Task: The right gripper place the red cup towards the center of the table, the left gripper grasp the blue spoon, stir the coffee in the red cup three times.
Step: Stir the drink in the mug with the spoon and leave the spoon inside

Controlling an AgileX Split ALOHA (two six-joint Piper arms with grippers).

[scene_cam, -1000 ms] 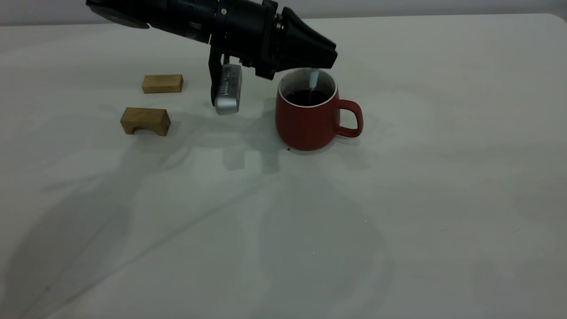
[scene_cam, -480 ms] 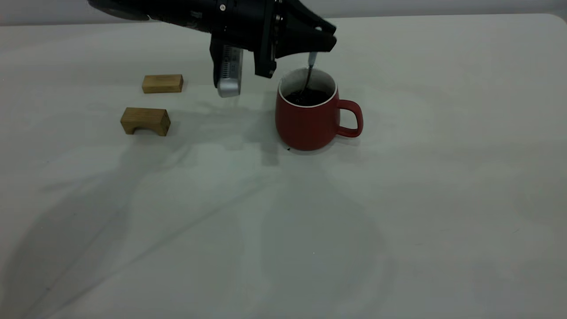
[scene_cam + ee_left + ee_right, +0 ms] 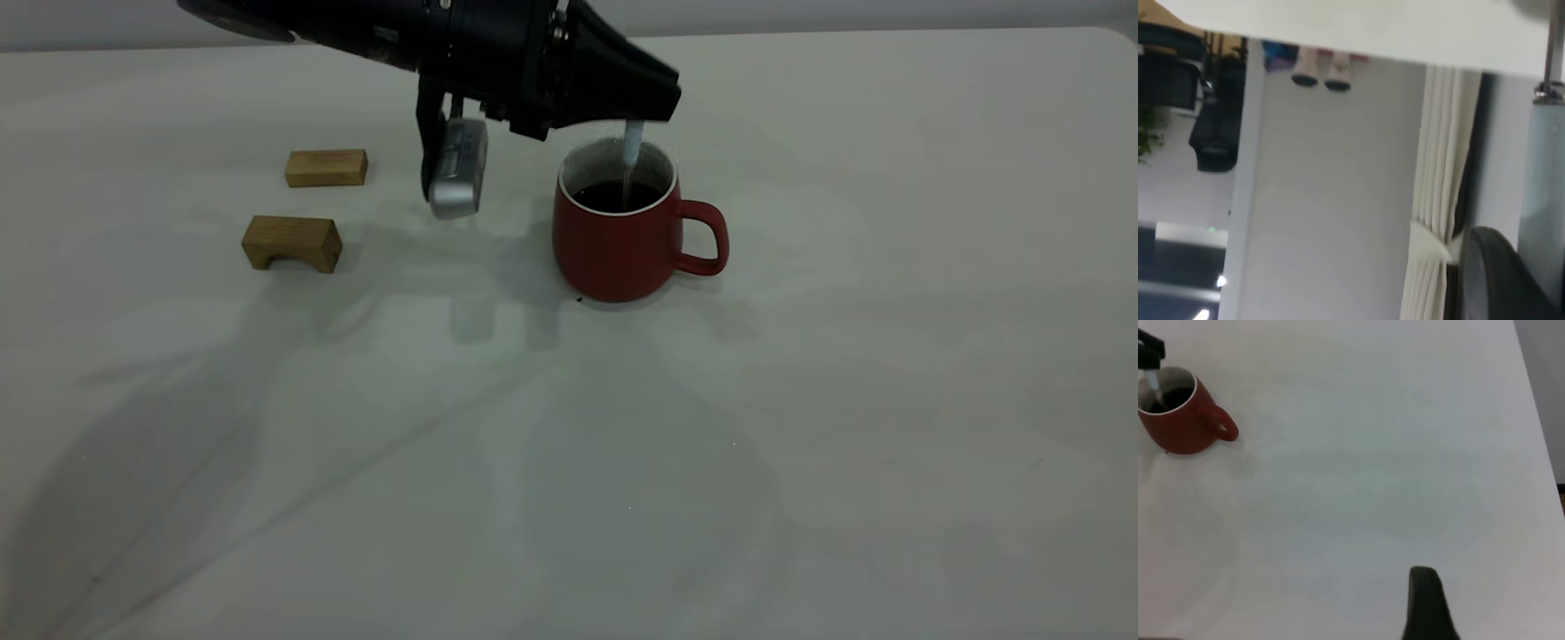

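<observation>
The red cup [image 3: 622, 244] stands upright on the table [image 3: 800, 400], handle to the right, with dark coffee [image 3: 609, 196] inside. My left gripper [image 3: 662, 102] hovers just above the cup's rim, shut on the pale handle of the blue spoon [image 3: 632, 147], which hangs nearly upright with its lower end in the coffee. In the left wrist view the spoon handle [image 3: 1543, 180] runs beside a black finger [image 3: 1498, 280]. The right wrist view shows the cup [image 3: 1181, 430] and spoon [image 3: 1153, 390] far off; my right gripper [image 3: 1426, 607] is well away from them, over bare table.
Two wooden blocks lie left of the cup: a flat one [image 3: 326, 167] farther back and an arched one [image 3: 292, 242] nearer. A silver-grey block [image 3: 456, 173] hangs under the left arm. A small dark speck [image 3: 579, 300] sits by the cup's base.
The left gripper has kept the spoon in the coffee. Half a second ago the spoon leaned toward the cup's left side; now it stands nearly upright near the middle.
</observation>
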